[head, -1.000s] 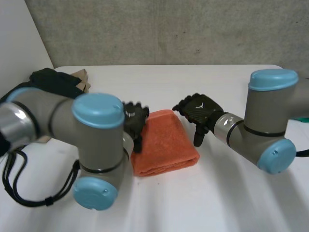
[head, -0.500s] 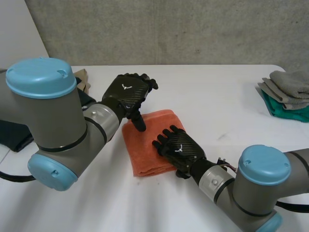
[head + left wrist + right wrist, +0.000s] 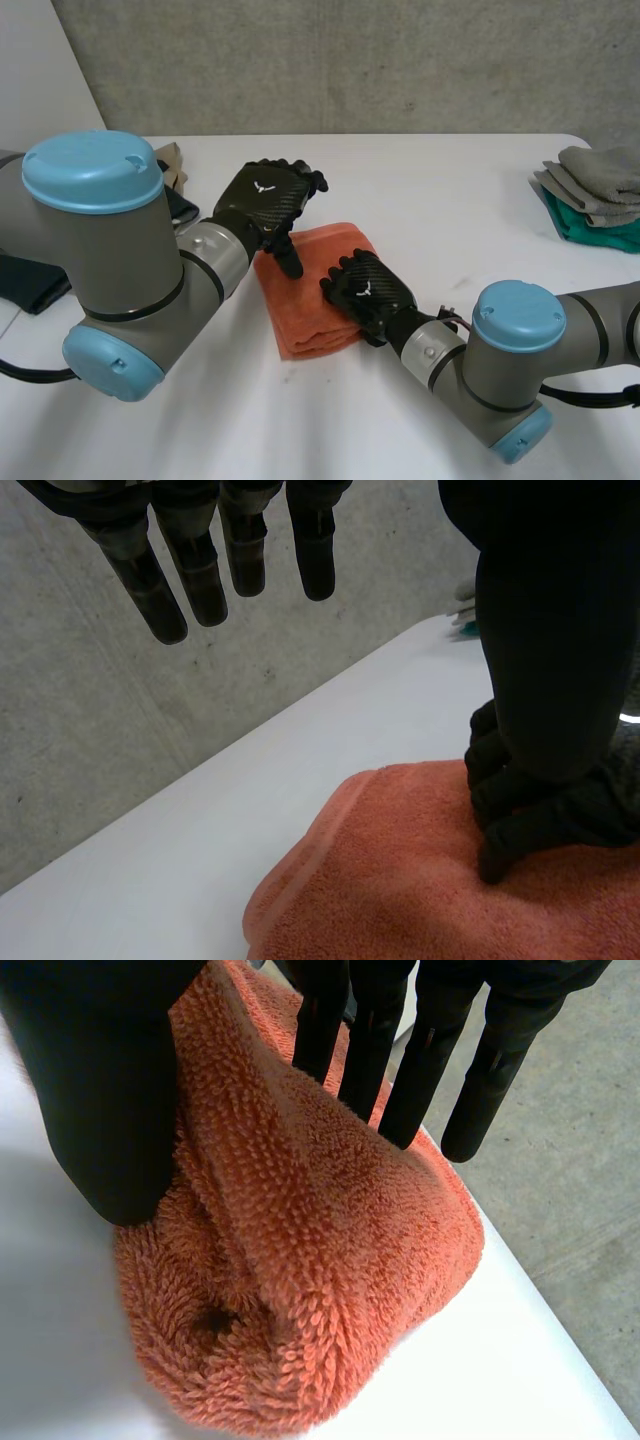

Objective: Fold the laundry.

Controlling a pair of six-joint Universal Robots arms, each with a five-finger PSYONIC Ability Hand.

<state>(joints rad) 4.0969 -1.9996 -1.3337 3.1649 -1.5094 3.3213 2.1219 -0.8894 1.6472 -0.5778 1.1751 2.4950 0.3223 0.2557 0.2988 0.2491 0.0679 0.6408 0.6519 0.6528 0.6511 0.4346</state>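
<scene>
An orange towel (image 3: 300, 300) lies folded in the middle of the white table (image 3: 450, 200). My left hand (image 3: 262, 200) hovers over its far left corner, fingers (image 3: 200, 570) straight and spread, thumb pointing down at the cloth. My right hand (image 3: 368, 292) rests on the towel's near right edge. In the right wrist view a bunched ridge of the orange towel (image 3: 330, 1260) rises between its thumb (image 3: 100, 1090) and its fingers (image 3: 430, 1050), pinched there. The left wrist view shows the right hand (image 3: 540, 810) curled on the orange towel (image 3: 400, 880).
A stack of folded grey and green cloths (image 3: 595, 195) sits at the table's right edge. A dark garment (image 3: 30, 275) and a tan cloth (image 3: 172, 165) lie at the far left behind my left arm. A concrete wall stands behind the table.
My right arm swung round to the towel's near right edge and its fingers closed on the cloth, bunching it. My left hand rose over the towel's far left corner and stayed open.
</scene>
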